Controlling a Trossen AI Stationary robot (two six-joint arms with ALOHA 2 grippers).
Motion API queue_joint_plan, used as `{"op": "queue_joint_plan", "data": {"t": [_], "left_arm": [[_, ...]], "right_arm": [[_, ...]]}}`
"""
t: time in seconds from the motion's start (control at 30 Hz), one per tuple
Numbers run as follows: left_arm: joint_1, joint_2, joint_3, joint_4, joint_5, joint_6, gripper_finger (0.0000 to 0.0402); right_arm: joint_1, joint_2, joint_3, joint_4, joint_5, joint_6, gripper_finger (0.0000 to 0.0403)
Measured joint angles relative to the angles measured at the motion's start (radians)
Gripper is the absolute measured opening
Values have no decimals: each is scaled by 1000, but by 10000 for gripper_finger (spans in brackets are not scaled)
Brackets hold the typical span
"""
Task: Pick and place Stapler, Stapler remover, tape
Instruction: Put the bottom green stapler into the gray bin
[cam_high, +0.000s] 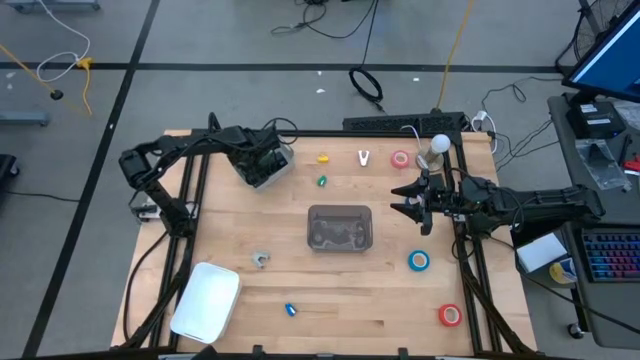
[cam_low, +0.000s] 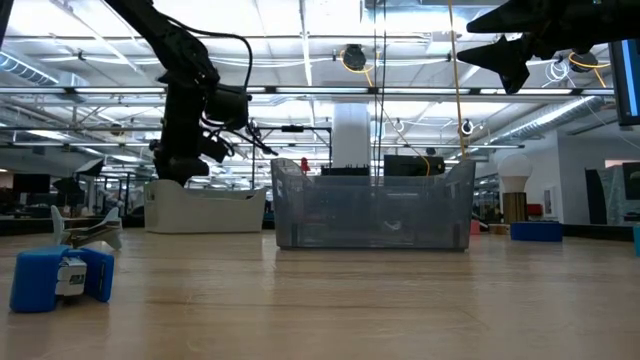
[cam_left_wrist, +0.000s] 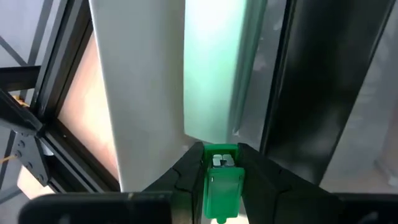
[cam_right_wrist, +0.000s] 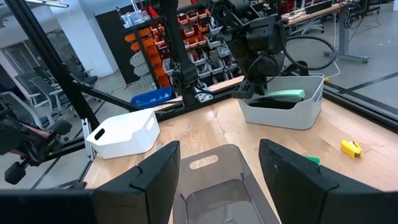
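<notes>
While the left gripper (cam_left_wrist: 222, 180) holds the stapler (cam_right_wrist: 281, 95) remover over a white bin (cam_right_wrist: 292, 112), the right gripper (cam_right_wrist: 217, 165) hovers wide.

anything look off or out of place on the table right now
Nothing is spilled or damaged. The stapler remover hangs tilted in the left gripper over a white bin at the table's far left corner. Tape rolls lie scattered on the right side.

the left arm reaches from the desk's left edge toward the far middle, its left gripper (cam_high: 262, 163) pointing down with jaws closed on something green. the right arm stretches in from the right, its right gripper (cam_high: 408, 200) raised, jaws wide apart.
</notes>
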Motion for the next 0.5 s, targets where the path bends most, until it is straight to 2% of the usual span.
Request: {"op": "queue_joint_plan", "data": {"t": [0.23, 0.5], "left_arm": [[0, 0, 0, 0, -51, -3, 91], [0, 0, 0, 0, -51, 15, 154]], "right_arm": [[0, 0, 0, 0, 0, 0, 212], [0, 0, 0, 0, 0, -1, 212]]}}
